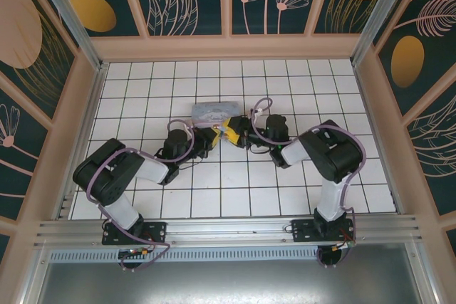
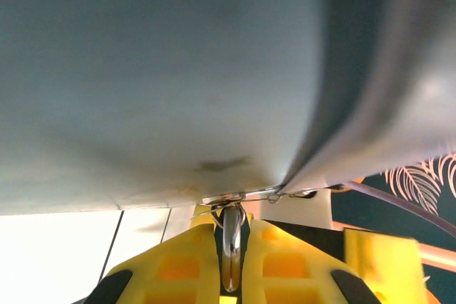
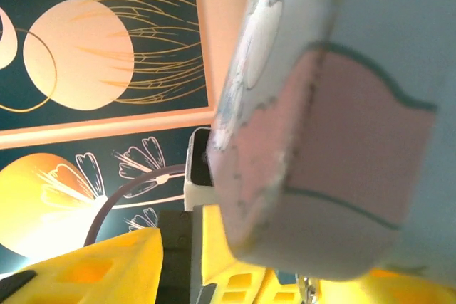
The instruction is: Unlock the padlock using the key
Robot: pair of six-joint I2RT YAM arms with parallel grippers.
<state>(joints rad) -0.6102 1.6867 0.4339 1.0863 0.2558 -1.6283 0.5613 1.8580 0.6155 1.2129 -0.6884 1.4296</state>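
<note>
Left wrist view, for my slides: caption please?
Left gripper pinches a thin silvery metal loop beneath a blurred blue-grey box.

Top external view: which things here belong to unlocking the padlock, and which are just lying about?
Job: padlock, pinched in the shut left tool; right tool beside it; pastel cartoon box, right by the tools, which the padlock is fastened to.
Lying about: tiled table.

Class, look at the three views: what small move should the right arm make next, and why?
Probably ease the right pincer back slightly from the pastel box. The box crowds its wrist view, and both pincers meet at the box's near edge, where the left pincer pinches a thin metal loop; more room should help.
</note>
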